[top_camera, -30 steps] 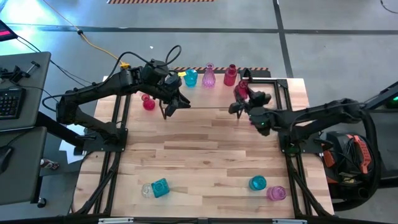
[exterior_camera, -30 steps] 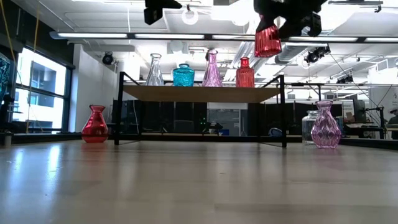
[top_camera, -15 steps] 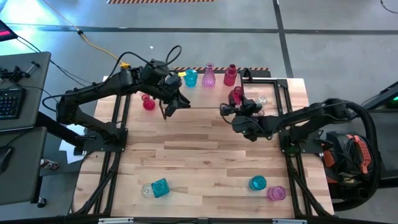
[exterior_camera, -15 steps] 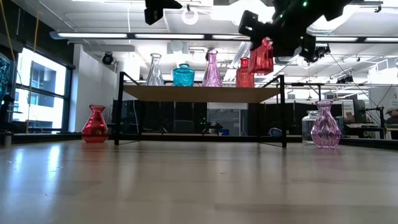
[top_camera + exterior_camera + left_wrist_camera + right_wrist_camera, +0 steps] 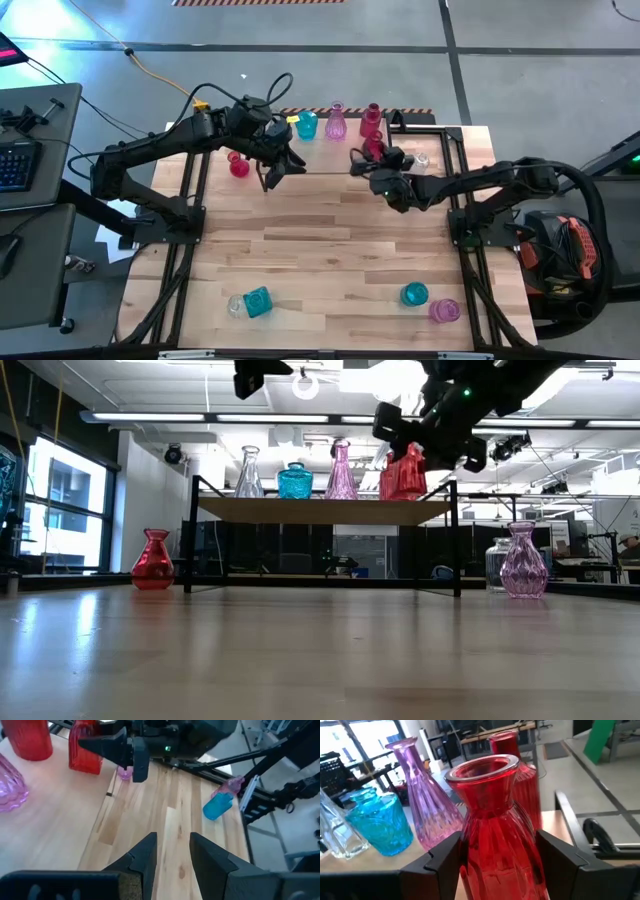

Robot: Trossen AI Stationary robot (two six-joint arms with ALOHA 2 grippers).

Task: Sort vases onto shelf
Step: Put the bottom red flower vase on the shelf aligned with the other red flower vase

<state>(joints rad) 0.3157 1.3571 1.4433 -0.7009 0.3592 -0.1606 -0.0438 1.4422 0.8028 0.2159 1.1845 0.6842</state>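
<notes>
My right gripper (image 5: pixel 368 157) is shut on a red glass vase (image 5: pixel 492 830) at the shelf's right part, next to a red bottle vase (image 5: pixel 392 470). The shelf (image 5: pixel 320 510) stands at the table's far edge and carries a clear vase (image 5: pixel 248 472), a teal vase (image 5: pixel 295 481), a pink vase (image 5: pixel 341 472) and the red bottle. My left gripper (image 5: pixel 172 851) is open, holds nothing, and hovers in front of the shelf's left part (image 5: pixel 275 162). Another red vase (image 5: pixel 238 165) stands on the table left of the shelf. My right gripper pinches the red vase's ribbed body (image 5: pixel 470 865) below the neck between its two fingers (image 5: pixel 437 862). The fingers come about level from the table's front side. The vase is upright, its base (image 5: pixel 403 494) just at the shelf top; I cannot tell whether it touches.
A pink vase (image 5: pixel 523 560) and a clear jar (image 5: pixel 497 564) stand on the table right of the shelf. Near the table's front edge lie a clear and a teal vase (image 5: pixel 257 301) on the left, and a teal vase (image 5: pixel 414 294) and a pink vase (image 5: pixel 444 311) on the right.
My right gripper has carried the red vase toward the table's left and lowered it, from well above the shelf down to the shelf top beside the red bottle. It stays shut on the vase.
</notes>
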